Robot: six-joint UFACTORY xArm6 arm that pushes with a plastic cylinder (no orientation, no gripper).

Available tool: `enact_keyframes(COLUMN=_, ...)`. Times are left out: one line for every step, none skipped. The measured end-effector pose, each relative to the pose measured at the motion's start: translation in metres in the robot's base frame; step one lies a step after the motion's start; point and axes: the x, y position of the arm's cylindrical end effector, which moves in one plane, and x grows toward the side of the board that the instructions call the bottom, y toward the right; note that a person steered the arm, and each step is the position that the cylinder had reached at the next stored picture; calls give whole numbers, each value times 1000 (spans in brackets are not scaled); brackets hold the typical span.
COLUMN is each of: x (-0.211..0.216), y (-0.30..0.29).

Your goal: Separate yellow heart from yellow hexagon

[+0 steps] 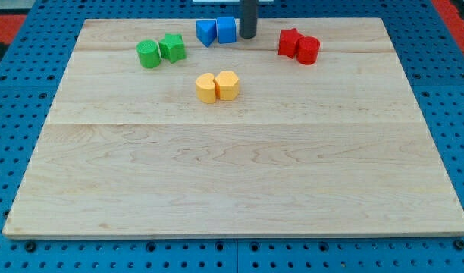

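Right now the yellow heart (206, 88) and the yellow hexagon (227, 85) sit pressed side to side, touching, a little left of the middle and toward the far part of the wooden board (239, 182); the heart is on the left, the hexagon on the right. Nothing has split them yet, so I judge the separation not yet begun.

The other blocks lie in 3 pairs along the far edge: a green cylinder (148, 54) touching a green block (172, 47) at the far left, a blue triangle (206, 32) touching a blue cube (227, 30) at far centre, and a red block (290, 41) touching a red cylinder (308, 50) at the far right. That pairing looks deliberate, each colour set out as a couple to be pulled apart.

The rod comes straight down from the top of the view, upright, and my tip (248, 36) rests on the board just to the right of the blue cube, apparently touching or nearly so. It stands well apart from the yellow pair, farther back and slightly right of the hexagon. There is no pincer on this arm, only the rod, so nothing opens or closes.

To part the 2, the tip would probably need to come nearer and enter at the seam, or push 1 block from its outer side.
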Motion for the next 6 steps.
enact_keyframes(x=36, y=-10)
enact_keyframes(x=64, y=-21)
enact_keyframes(x=91, y=-29)
enact_keyframes(x=109, y=-29)
enact_keyframes(x=131, y=-38)
enact_keyframes(x=131, y=-49)
